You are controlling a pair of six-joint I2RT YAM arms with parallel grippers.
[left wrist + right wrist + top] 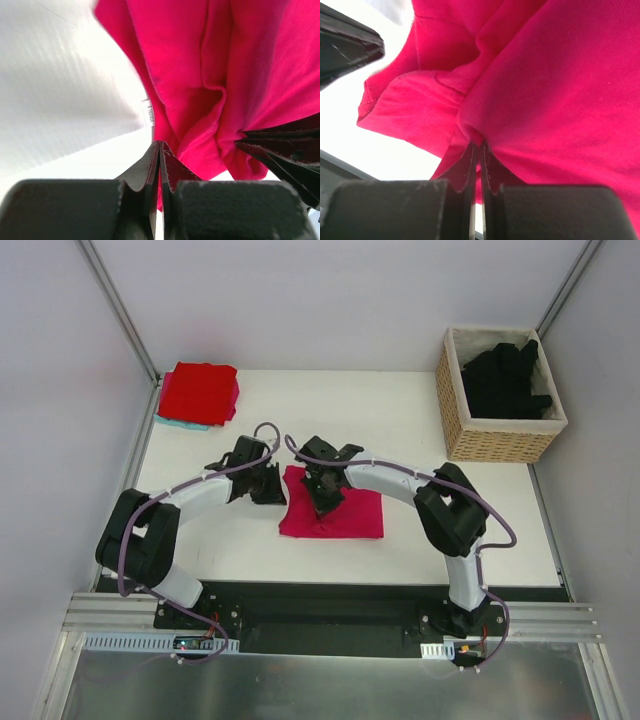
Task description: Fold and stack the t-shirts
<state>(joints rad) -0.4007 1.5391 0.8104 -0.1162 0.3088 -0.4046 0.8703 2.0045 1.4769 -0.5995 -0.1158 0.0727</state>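
White table under grey walls, seen from overhead. Item one: magenta-pink t-shirt, lying part-folded at the table's centre, long axis running 9 to 3 o'clock, white label showing at its near hem in the left wrist view. Item two: left gripper, at the shirt's 9 o'clock edge, jaws clenched and apparently nipping the hem. Item three: right gripper, just inside that same end, jaws clenched on a raised ridge of the cloth. Both grips sit at the 9 o'clock end, so the bulk of the shirt lies toward 3 o'clock from either pair of jaws. A fold would probably carry this end across toward 3 o'clock. Item four: red t-shirt, folded, at 10 o'clock of the table and nearer the left arm. Item five: wicker basket at 2 o'clock, holding black t-shirts, nearer the right arm.
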